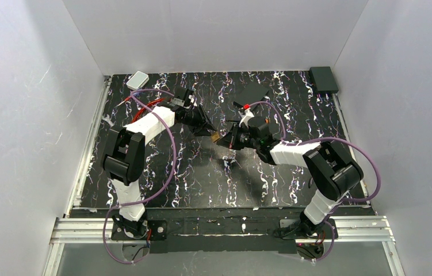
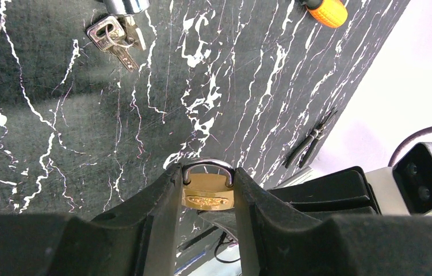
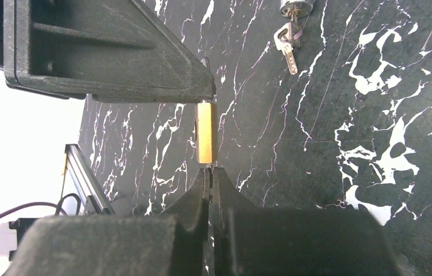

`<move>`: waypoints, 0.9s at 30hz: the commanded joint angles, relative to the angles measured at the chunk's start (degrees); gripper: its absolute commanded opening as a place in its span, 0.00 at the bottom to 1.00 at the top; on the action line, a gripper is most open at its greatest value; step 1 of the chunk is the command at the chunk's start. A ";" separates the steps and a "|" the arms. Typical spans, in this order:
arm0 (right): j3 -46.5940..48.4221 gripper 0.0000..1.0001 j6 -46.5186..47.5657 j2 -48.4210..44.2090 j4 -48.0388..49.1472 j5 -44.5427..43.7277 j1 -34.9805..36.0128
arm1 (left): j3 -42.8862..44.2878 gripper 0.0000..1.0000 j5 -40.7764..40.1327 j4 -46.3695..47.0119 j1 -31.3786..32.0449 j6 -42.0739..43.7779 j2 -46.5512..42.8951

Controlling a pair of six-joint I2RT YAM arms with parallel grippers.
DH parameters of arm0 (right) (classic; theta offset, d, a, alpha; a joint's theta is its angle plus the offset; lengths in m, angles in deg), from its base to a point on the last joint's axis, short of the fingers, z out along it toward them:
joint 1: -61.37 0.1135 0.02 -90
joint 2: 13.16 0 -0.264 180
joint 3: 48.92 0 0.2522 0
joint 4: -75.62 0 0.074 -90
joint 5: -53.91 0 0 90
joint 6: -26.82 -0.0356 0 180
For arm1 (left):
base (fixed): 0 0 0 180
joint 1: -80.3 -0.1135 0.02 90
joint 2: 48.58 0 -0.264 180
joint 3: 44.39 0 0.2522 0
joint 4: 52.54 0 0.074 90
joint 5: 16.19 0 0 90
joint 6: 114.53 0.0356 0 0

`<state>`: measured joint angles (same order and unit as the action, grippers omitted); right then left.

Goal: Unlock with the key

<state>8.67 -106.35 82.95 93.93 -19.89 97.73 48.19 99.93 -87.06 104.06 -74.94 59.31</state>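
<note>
Left gripper (image 2: pixel 207 172) clamped brass padlock (image 2: pixel 207 194) above surface. Right gripper (image 3: pixel 210 172) pinched shut, tips at padlock's base. Key (image 2: pixel 114 39), in small bunch, lay on black marbled table (image 2: pixel 58 115), well apart from padlock. White walls (image 1: pixel 219 34) around.

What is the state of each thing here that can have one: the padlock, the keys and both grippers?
brass padlock: shackle closed, clamped by its sides.
left gripper: shut on the brass padlock.
right gripper: shut, tips at the padlock's end; nothing visibly held.
key bunch: lying on the table, untouched.
</note>
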 commanded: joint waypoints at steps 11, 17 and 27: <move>4.19 0.01 -1.28 0.79 15.05 -2.37 -0.67 | -1.03 0.00 3.74 -1.47 0.86 -0.57 -3.64; 4.50 0.15 2.15 -1.00 7.30 0.34 -0.68 | -1.30 0.00 3.31 -1.51 0.74 -0.68 -3.45; -2.90 0.29 1.03 -0.78 8.25 3.46 -0.68 | -2.76 0.00 3.88 -0.26 0.60 -2.25 -1.48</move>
<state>7.79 -105.11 83.20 96.62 -17.96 97.42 46.60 100.57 -85.73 103.94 -76.42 58.90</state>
